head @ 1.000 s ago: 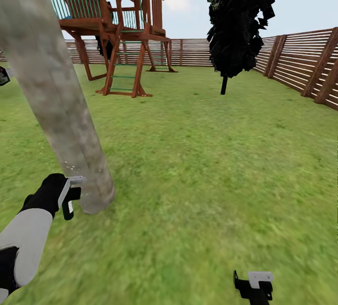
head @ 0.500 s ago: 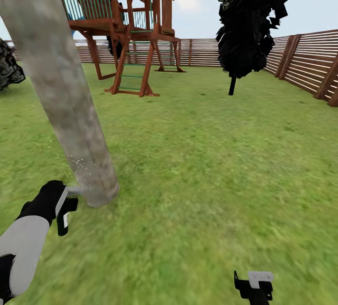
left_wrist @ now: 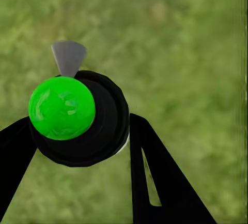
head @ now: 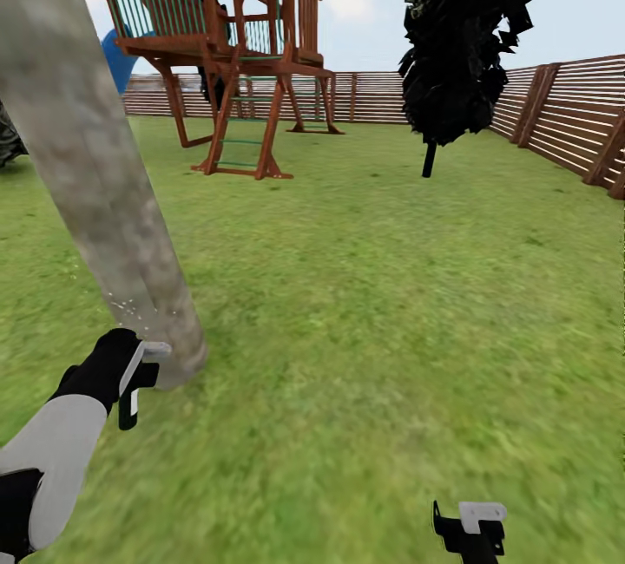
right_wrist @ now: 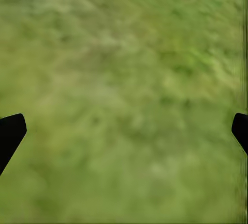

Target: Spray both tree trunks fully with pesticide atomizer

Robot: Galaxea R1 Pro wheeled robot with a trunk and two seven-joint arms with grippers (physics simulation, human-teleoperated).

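Left gripper (head: 143, 373) fingers pinching atomizer (left_wrist: 77, 118) beside tree trunk (head: 95, 173), right gripper (right_wrist: 124, 131) fingers seemingly spread

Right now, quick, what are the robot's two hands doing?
Left gripper: shut on the pesticide atomizer.
Right gripper: open, holding nothing, over grass.

No text, label, number or sign can be read on anything here.

tree trunk (head: 104, 200) a little beyond left claw (head: 139, 377), open grass (head: 391, 330) around right claw (head: 473, 529)
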